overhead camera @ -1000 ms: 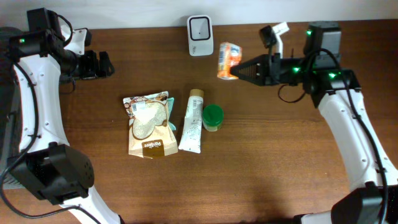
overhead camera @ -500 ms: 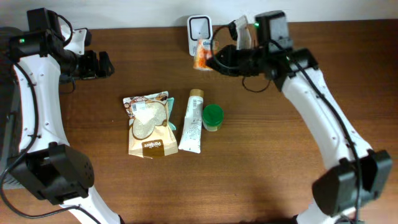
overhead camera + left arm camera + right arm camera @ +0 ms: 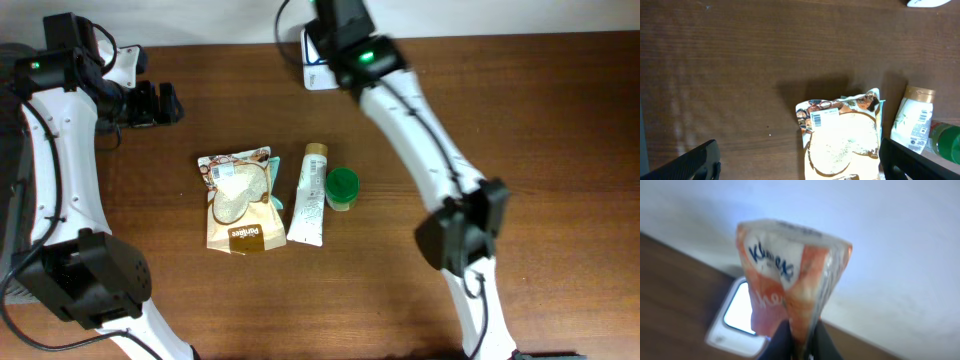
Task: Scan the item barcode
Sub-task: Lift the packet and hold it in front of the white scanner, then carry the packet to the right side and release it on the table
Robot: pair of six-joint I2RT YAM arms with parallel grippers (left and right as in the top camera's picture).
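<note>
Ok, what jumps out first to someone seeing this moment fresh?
An orange Kleenex pack pinched in the right gripper, held just by the white scanner at the table's back edge. Overhead, that arm stretches diagonally across the table, beside the pouch, tube and green-lidded jar lying mid-table.

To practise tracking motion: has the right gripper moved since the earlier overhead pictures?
Yes. The right gripper swung left, from well right of the scanner to over it, still shut on the tissue pack.
</note>
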